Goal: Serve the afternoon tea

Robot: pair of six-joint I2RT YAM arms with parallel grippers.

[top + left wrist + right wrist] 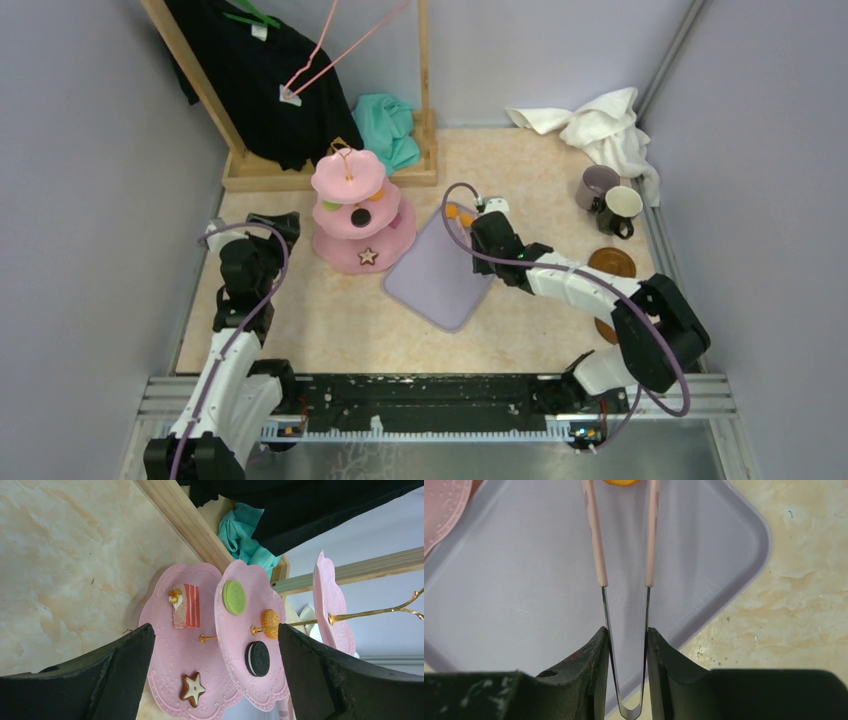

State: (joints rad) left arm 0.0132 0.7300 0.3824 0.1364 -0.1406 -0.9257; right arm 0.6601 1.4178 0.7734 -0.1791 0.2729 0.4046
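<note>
Jaws of the left gripper (215, 635) stand apart, facing the pink stand (393, 243), which holds sweets (234, 597) just left of the lilac tray (524, 580). Over that tray the right gripper (626, 635) clamps pink tongs (596, 545), an orange sweet (624, 482) between their tips. Mugs (622, 205) and saucers (612, 263) sit far right.

No words or numbers can be read, and the white tag (259, 31) on the black shirt (240, 90) is too small.
</note>
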